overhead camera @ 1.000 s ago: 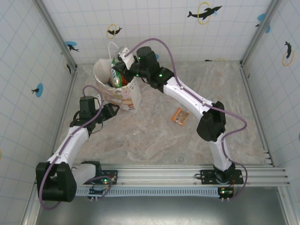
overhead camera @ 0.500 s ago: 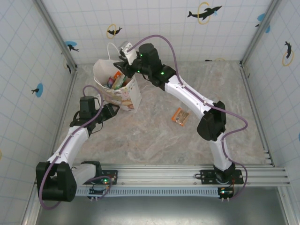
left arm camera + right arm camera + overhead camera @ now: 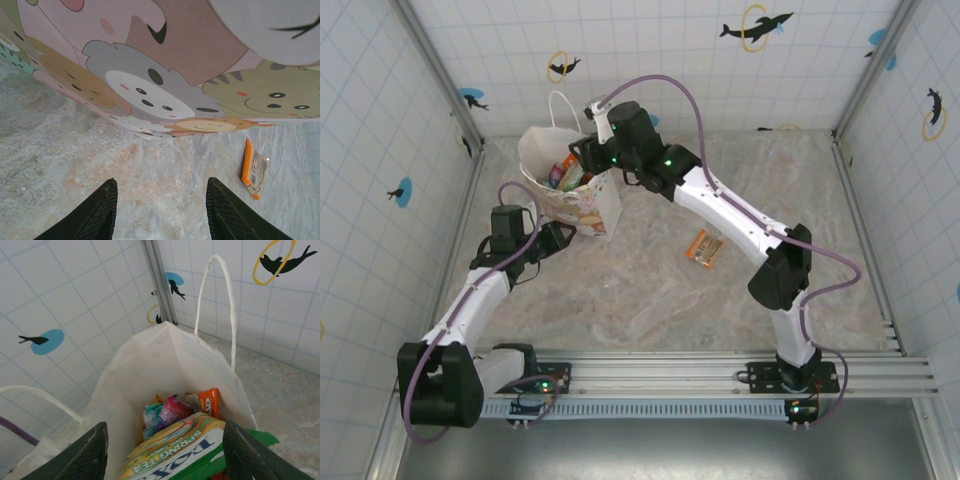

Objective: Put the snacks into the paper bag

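The white paper bag (image 3: 535, 150) stands upright at the back left, mouth open. Inside it lie several snacks: a green and yellow packet (image 3: 185, 450) on top, then a pink one (image 3: 172, 409), a teal one (image 3: 151, 417) and an orange one (image 3: 209, 402). My right gripper (image 3: 584, 156) hovers over the bag's mouth; in its wrist view it (image 3: 165, 447) is open, narrower than the green packet below it. A small orange bar (image 3: 705, 247) lies on the table. My left gripper (image 3: 161, 200) is open and empty, low by the bag's printed side (image 3: 150, 100).
Tiled walls close in the left, back and right sides. One thin loop handle (image 3: 220, 300) stands up from the bag's far rim. The marbled tabletop (image 3: 650, 290) spreads between the bag, the bar and the arm bases.
The right gripper held the green packet over the bag's mouth, then opened; the packet now lies inside on the other snacks. The left arm has not moved.
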Robot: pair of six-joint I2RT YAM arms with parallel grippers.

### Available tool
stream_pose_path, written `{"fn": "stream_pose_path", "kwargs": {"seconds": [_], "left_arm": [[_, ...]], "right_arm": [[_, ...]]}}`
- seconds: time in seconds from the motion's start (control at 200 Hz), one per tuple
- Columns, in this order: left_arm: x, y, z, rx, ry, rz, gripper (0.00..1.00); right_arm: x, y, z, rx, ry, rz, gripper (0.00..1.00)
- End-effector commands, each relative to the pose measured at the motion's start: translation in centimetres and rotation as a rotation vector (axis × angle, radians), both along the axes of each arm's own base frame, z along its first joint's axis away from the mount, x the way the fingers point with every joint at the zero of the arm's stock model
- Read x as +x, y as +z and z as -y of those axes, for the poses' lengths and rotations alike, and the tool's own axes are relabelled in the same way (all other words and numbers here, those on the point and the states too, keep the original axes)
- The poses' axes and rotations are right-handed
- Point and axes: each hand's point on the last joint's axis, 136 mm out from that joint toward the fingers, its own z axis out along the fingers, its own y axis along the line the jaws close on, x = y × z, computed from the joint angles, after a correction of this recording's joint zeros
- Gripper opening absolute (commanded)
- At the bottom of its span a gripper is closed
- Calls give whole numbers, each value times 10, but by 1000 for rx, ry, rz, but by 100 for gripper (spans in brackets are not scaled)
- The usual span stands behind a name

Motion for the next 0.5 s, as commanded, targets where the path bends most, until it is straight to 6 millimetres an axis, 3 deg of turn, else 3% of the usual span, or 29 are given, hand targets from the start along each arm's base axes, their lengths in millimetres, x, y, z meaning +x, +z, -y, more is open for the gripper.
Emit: {"fn": "stream_pose_path", "kwargs": {"seconds": [0.0, 0.11, 0.355, 0.495], "left_arm": [[3, 5, -1, -1, -8, 14, 49], [4, 9, -2, 7, -10, 23, 49], [5, 43, -9, 94, -22, 104, 49], [4, 60, -12, 114, -18, 129, 49]], "right_arm": [[-7, 9, 13, 50, -65, -80, 61], [-8, -2, 18, 29, -86, -127, 61], [-10, -12, 33, 27, -124, -193, 61], [-21, -13, 26, 66, -82, -245, 57]]}}
